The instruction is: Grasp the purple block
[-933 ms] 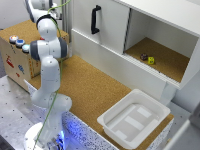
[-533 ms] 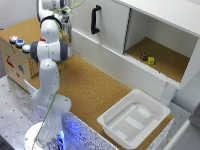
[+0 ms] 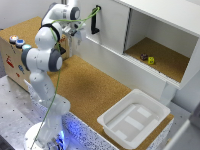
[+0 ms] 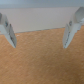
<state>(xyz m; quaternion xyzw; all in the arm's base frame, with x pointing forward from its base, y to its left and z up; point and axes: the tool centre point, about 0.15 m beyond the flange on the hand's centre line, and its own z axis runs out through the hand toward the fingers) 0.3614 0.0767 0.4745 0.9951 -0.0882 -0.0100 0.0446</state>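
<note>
Inside the open cupboard (image 3: 165,45), the purple block (image 3: 143,57) sits just beside a yellow cube (image 3: 151,60); the pincer (image 4: 42,34), well apart, gapes over the bench (image 3: 95,95), gripping nothing.

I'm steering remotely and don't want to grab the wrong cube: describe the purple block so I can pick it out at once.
Look into the open compartment of the white cabinet at the exterior view's right, onto its cork-coloured floor. Two tiny cubes sit there close together; the purple block is the one on the exterior view's left. It is dark, almost maroon, while its neighbour, the yellow cube, is bright.
</note>
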